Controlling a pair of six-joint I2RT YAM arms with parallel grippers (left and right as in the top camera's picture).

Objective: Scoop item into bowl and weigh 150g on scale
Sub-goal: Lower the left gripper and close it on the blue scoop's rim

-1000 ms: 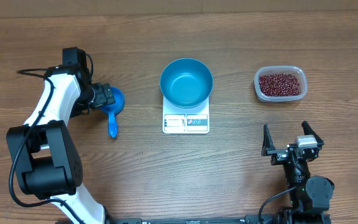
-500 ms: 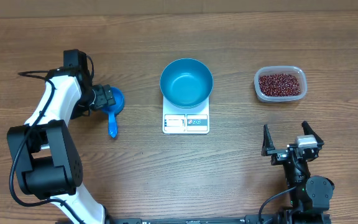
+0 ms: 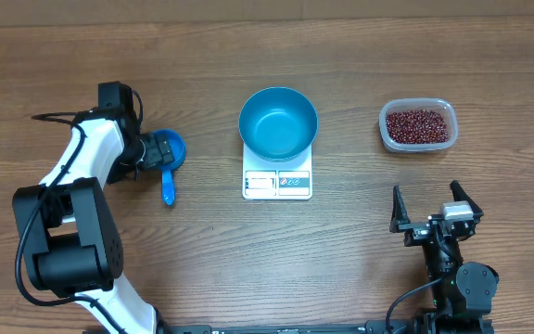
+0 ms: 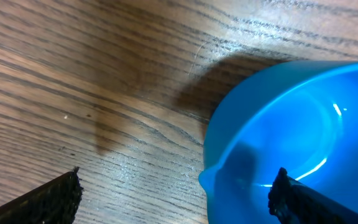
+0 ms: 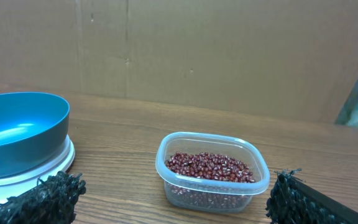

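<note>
Hovering left gripper (image 3: 162,148) spread-jawed over scoop (image 3: 168,186), nine o'clock of bowl (image 3: 278,122); idling right gripper (image 3: 425,199) spread-jawed at five o'clock.

Bright blue bowl (image 3: 278,122); white scale (image 3: 277,183); dark red-brown beans (image 3: 419,125).

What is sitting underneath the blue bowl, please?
The bowl stands on the white scale; only the scale's display edge shows from overhead. Its weighing platform is covered by the bowl.
</note>
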